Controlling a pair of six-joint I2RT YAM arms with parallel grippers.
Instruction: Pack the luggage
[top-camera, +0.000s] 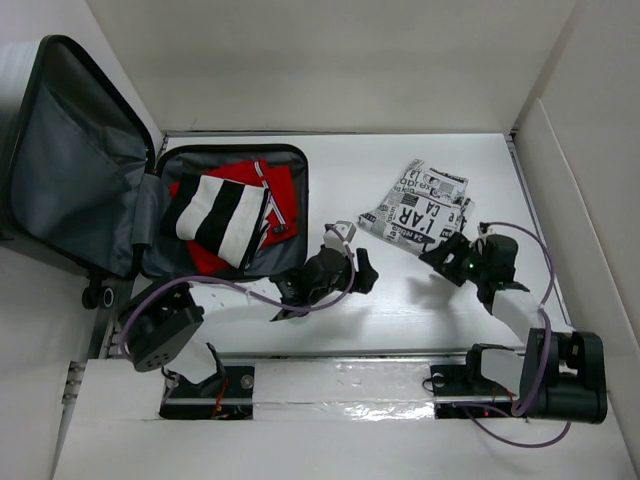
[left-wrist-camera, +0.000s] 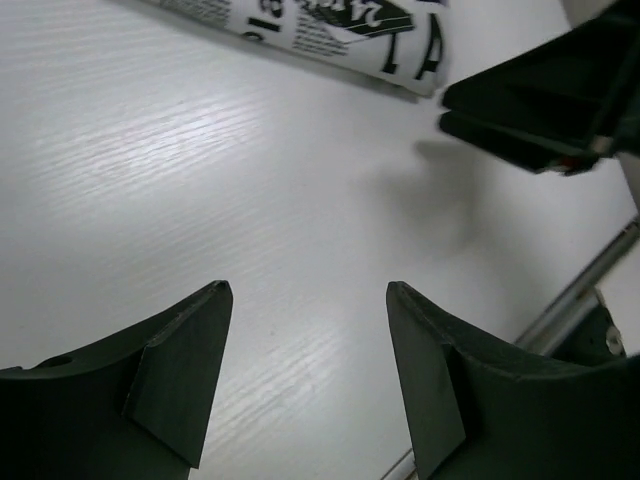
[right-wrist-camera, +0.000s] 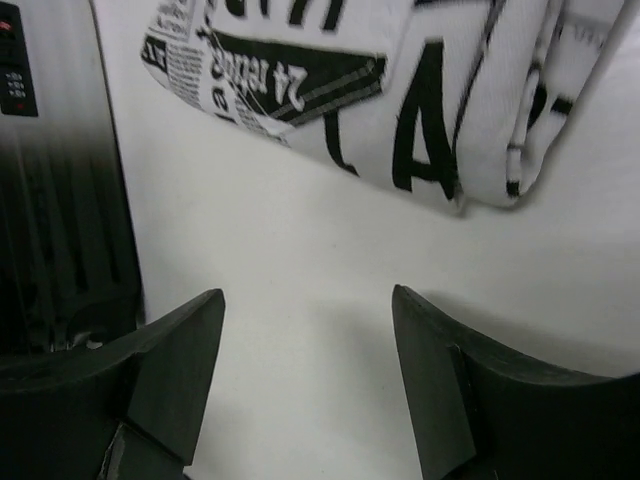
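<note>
Luggage (top-camera: 70, 170) lies open on desk (top-camera: 400, 310): red garment (top-camera: 283, 190) and striped cloth (top-camera: 220, 215) inside base. Newsprint cloth (top-camera: 420, 205) outside. Left tool (left-wrist-camera: 308, 292) and right tool (right-wrist-camera: 308, 296) spread wide, empty.

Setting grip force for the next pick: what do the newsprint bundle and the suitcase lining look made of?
Newsprint bundle: looks like soft printed fabric with a matte finish. Its folded edge is thick and rounded in the right wrist view, not creased sharp like paper. Suitcase lining: seemingly thin grey cloth, lying in loose wrinkles inside the open lid. The fibre cannot be told.
</note>
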